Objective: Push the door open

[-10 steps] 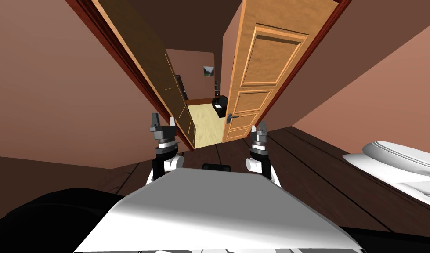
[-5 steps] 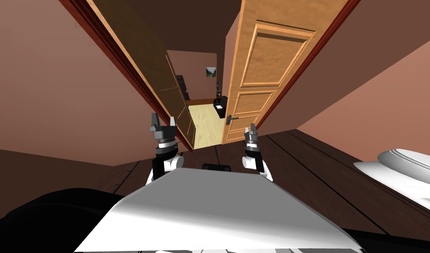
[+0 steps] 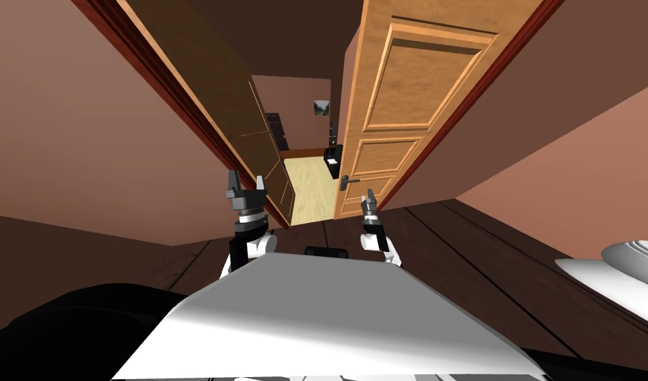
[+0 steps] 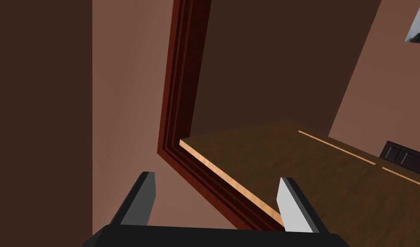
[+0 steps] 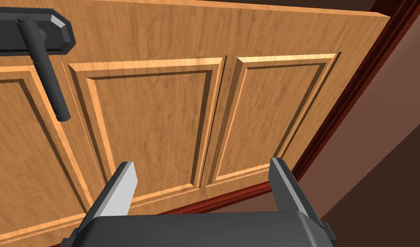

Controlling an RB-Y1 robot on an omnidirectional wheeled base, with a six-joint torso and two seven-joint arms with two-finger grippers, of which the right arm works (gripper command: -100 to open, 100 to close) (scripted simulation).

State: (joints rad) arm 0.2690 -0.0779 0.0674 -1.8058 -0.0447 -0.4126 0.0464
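Observation:
The door [image 3: 395,112] is a light brown panelled leaf standing partly open on the right of the doorway, with a dark lever handle [image 3: 347,180]. My right gripper [image 3: 367,198] is open just below that handle, close to the leaf's lower panels. In the right wrist view the door [image 5: 161,124] faces the open right gripper [image 5: 200,184], and the handle [image 5: 46,81] lies off to one side of the fingers. My left gripper [image 3: 244,182] is open by the left jamb. The left wrist view has the left gripper [image 4: 215,197] before the red-brown door frame [image 4: 179,107].
A darker brown wooden panel [image 3: 249,132] runs along the left side of the opening. Through the gap lie a pale wood floor [image 3: 312,188], black furniture [image 3: 332,155] and a wall picture [image 3: 322,107]. A white rounded fixture [image 3: 620,268] sits at the right on the dark floor.
My right arm has swung left and forward to the door, under the handle. I have moved closer: the door looks larger and the white fixture has slid right. The left arm is unchanged.

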